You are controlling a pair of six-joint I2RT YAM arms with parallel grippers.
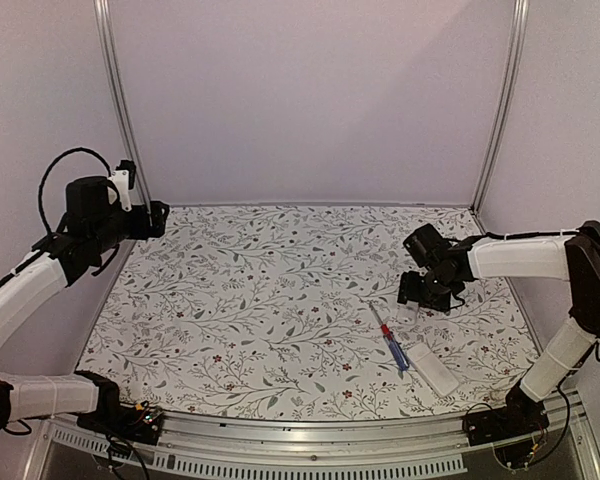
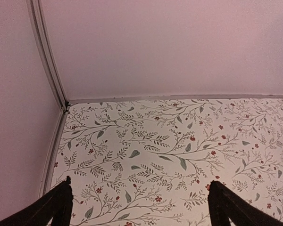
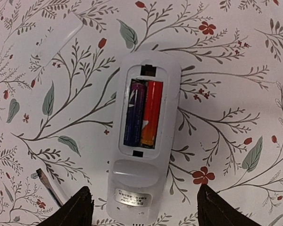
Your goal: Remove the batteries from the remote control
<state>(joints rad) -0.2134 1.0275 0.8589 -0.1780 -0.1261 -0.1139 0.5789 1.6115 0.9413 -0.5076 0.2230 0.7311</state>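
In the right wrist view the white remote control (image 3: 142, 174) lies back up on the flowered cloth, its battery recess uncovered. Two batteries (image 3: 152, 113) lie side by side in it, one showing red-orange, one dark blue. My right gripper (image 3: 145, 188) is open just above the remote's lower end, one finger on each side, touching nothing. In the top view the right gripper (image 1: 427, 298) hangs low at the right and hides the remote. My left gripper (image 1: 152, 218) is raised at the far left, open and empty, and also shows in the left wrist view (image 2: 140, 188).
A red-and-blue-handled screwdriver (image 1: 391, 342) lies left of the right gripper, with a white oblong piece (image 1: 435, 368) beside its handle. A flat white plate (image 3: 56, 37) lies up and left of the remote. A thin dark shaft tip (image 3: 41, 176) shows by the left finger. Enclosure walls and posts (image 1: 120, 110) surround the table.
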